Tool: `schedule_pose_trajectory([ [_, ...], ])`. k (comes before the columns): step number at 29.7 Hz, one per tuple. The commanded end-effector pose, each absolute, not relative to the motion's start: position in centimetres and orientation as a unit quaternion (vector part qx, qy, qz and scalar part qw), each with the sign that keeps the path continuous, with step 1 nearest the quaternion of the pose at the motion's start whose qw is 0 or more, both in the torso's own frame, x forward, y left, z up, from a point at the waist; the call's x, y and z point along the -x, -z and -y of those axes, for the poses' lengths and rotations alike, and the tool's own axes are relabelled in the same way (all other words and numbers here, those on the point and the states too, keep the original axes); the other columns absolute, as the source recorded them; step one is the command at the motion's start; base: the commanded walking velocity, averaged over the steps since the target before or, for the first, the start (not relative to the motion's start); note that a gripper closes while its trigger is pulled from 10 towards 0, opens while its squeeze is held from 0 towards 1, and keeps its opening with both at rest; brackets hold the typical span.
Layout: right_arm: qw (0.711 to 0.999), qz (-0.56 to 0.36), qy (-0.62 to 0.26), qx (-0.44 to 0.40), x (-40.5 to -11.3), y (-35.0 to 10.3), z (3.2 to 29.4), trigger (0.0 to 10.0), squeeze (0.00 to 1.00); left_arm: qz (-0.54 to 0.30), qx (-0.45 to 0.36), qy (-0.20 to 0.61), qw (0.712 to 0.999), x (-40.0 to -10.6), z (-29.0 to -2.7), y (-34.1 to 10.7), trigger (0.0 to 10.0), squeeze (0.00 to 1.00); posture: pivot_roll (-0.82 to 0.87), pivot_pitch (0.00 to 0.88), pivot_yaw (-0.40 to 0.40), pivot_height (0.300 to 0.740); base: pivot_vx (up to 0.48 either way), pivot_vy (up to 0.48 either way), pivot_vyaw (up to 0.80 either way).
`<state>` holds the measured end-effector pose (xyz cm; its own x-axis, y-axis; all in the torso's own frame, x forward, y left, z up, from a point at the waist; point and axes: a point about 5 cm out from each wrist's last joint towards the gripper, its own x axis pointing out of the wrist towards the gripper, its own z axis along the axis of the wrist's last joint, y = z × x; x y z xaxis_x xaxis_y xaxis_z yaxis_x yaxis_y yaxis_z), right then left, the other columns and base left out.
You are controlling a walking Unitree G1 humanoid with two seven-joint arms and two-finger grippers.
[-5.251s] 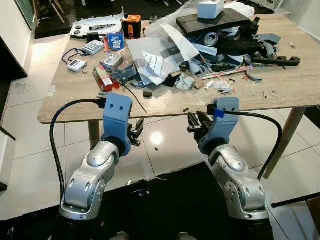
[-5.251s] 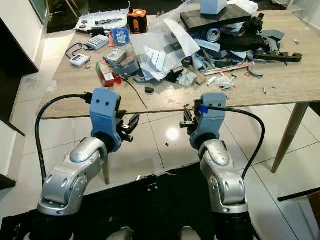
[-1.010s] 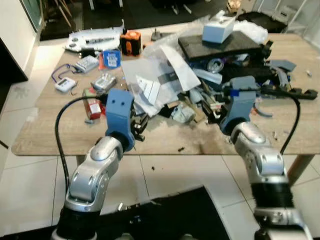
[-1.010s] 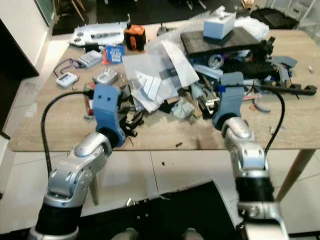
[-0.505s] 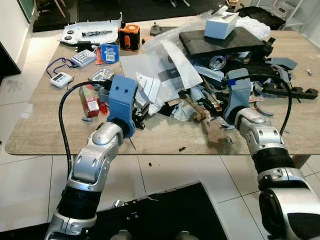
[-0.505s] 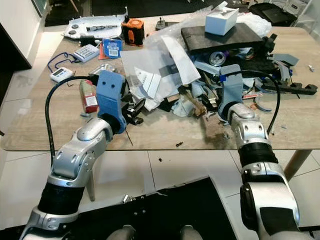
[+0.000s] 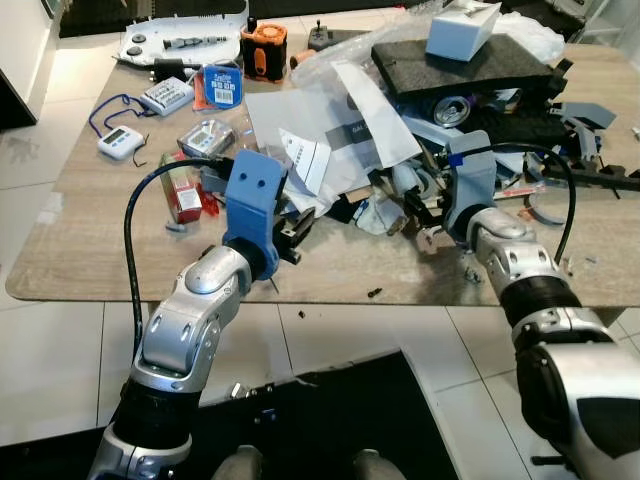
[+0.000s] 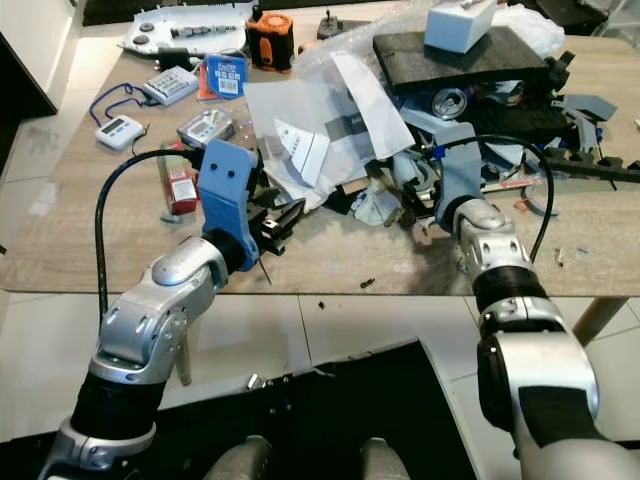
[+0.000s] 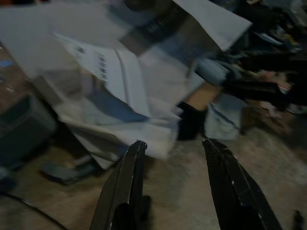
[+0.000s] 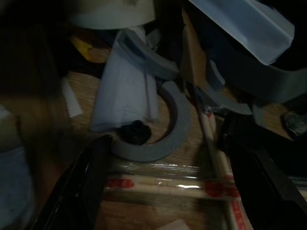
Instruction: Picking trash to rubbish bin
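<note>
Right, from the head cameras you are looking down on a light wooden table (image 7: 90, 260) standing on pale glossy floor tiles (image 7: 40, 350), with a dark mat (image 7: 330, 410) on the floor close beneath the robot. Across the middle of the tabletop lies the trash, a heap of white papers (image 7: 330, 130) and clear plastic, with a black foam slab (image 7: 470, 65) carrying a white box (image 7: 460, 30) towards the far side. Off to the robot's left of the heap sit a red carton (image 7: 180, 190), a white timer (image 7: 117, 143), a calculator (image 7: 167, 95) and an orange tool (image 7: 263, 48). Your left gripper (image 8: 285, 222) hovers over the near part of the table, just beside the edge of the papers, its fingers parted. Your right gripper (image 7: 425, 210) reaches into the clutter near a crumpled grey-white scrap (image 7: 378, 215). Through the left wrist camera, blurred, you see the two black fingers (image 9: 124, 187) set wide apart over bare wood, with the folded papers (image 9: 120, 91) just ahead of their tips and nothing between them. Through the right wrist camera, dim, the fingers (image 10: 81, 187) are spread wide over a grey curved strip (image 10: 165, 129), a small black knob (image 10: 134, 132) and wrapped chopsticks (image 10: 163, 184) lying across the wood between them.
</note>
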<state>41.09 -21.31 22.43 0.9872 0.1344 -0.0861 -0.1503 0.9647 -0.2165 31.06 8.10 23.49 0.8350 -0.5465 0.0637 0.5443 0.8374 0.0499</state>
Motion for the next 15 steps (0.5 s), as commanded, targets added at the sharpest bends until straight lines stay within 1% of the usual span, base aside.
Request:
schedule_pose_trajectory([
  [1,0.990,-0.045,-0.065,0.119,-41.0,-22.3,22.0,10.0,0.00,0.034,-0.011,0.320,0.947,-30.3,-7.2,-23.5,10.0,0.00,0.05,0.347,-0.020,0.740,0.000,0.000,0.00],
  [2,0.990,-0.045,-0.065,0.119,-41.0,-22.3,22.0,10.0,0.00,0.034,-0.011,0.320,0.947,-30.3,-7.2,-23.5,10.0,0.00,0.05,0.347,-0.020,0.740,0.000,0.000,0.00],
  [5,0.989,-0.049,-0.054,0.126,-41.0,-22.3,22.7,10.0,0.00,0.036,-0.009,0.360,0.932,-29.3,-6.3,-23.7,10.0,0.00,0.05,0.363,-0.023,0.740,0.000,0.000,0.00],
  [15,0.989,-0.053,-0.046,0.129,-40.9,-22.3,23.3,10.0,0.00,0.035,-0.010,0.367,0.929,-28.9,-6.3,-23.7,10.0,0.00,0.06,0.372,-0.023,0.740,0.000,0.000,0.00],
])
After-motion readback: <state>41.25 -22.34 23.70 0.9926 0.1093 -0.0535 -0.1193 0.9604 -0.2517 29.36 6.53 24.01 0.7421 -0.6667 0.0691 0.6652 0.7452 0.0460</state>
